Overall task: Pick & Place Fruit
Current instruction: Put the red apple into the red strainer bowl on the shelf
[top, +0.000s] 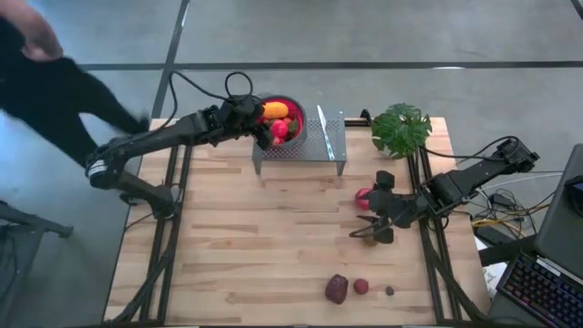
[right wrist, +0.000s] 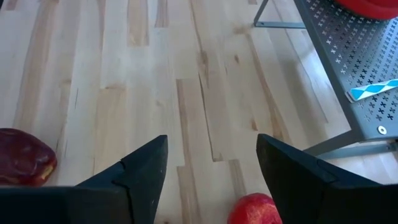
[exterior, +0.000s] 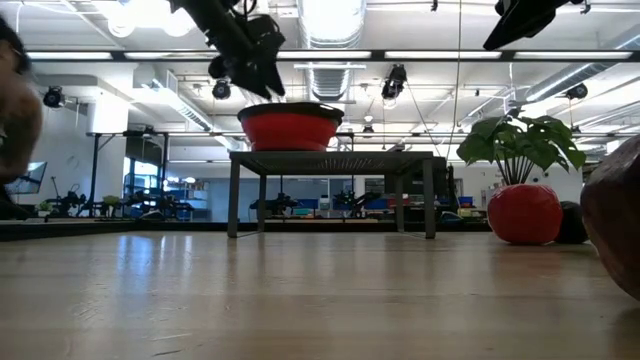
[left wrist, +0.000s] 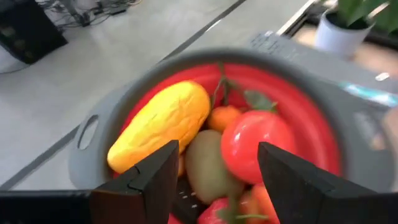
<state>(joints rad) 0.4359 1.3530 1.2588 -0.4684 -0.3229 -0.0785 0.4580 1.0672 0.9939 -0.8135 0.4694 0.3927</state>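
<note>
Left gripper [left wrist: 214, 171] apart, empty, above round red-lined bowl [left wrist: 323, 134]; right gripper [right wrist: 211, 162] apart over planked wood table [right wrist: 155, 81].

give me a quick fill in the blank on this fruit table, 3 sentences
1. The left tool hovers open over the red-lined ____, which holds the yellow-orange fruit.
2. The bowl sits on a perforated metal ____.
3. The dark maroon fruit lies on the ____.

Missing words: bowl; stand; table
</note>
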